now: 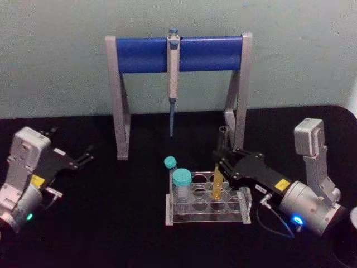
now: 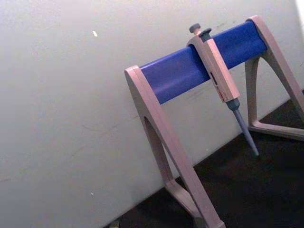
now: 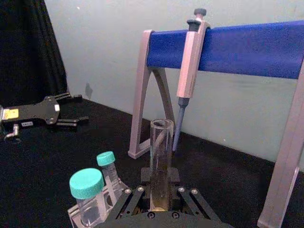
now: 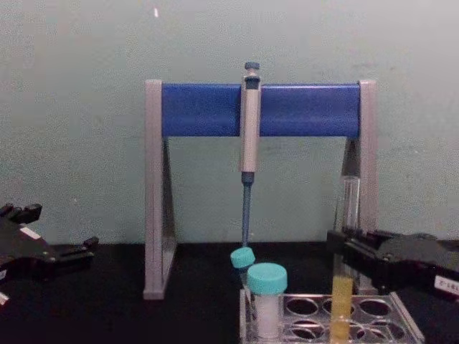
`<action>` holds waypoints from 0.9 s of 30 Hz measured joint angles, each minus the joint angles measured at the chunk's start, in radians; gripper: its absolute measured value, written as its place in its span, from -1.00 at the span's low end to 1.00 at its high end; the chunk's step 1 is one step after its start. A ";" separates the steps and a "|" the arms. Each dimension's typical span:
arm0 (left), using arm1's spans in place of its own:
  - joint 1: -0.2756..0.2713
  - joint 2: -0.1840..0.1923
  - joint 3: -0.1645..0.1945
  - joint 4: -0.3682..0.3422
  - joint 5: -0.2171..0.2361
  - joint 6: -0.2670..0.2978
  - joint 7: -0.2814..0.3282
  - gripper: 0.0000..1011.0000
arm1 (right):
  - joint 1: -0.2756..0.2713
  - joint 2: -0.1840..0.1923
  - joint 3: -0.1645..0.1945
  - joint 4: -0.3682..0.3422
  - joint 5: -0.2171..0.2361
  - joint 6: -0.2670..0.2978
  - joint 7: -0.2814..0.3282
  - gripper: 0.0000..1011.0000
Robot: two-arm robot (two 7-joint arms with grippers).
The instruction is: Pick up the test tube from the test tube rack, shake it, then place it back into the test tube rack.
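The right tool is clenched around the test tube at mid-height, reaching in from the right, so the upright tube stands between its fingers with its round bottom down among the holes of the test tube rack just right of the rack's middle. The tube is slim clear glass, uncapped, with yellow-orange liquid low down; any lift, I judge, must go straight up along that vertical axis. The left tool rests released on the bench, far left

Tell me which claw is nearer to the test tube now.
The right claw: it is closed around the test tube above the test tube rack. The left claw rests far off, at the table's left side.
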 joint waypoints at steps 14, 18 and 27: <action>0.000 0.000 0.000 0.000 0.000 0.000 0.000 1.00 | -0.001 -0.009 -0.003 0.013 -0.011 0.004 -0.003 -0.56; 0.000 0.000 0.000 0.000 0.000 0.000 0.000 1.00 | -0.001 -0.009 -0.004 0.013 -0.017 0.002 -0.005 -0.56; 0.000 0.000 0.000 0.000 0.000 0.000 0.000 1.00 | -0.001 -0.009 -0.004 0.013 -0.016 0.002 -0.005 -0.56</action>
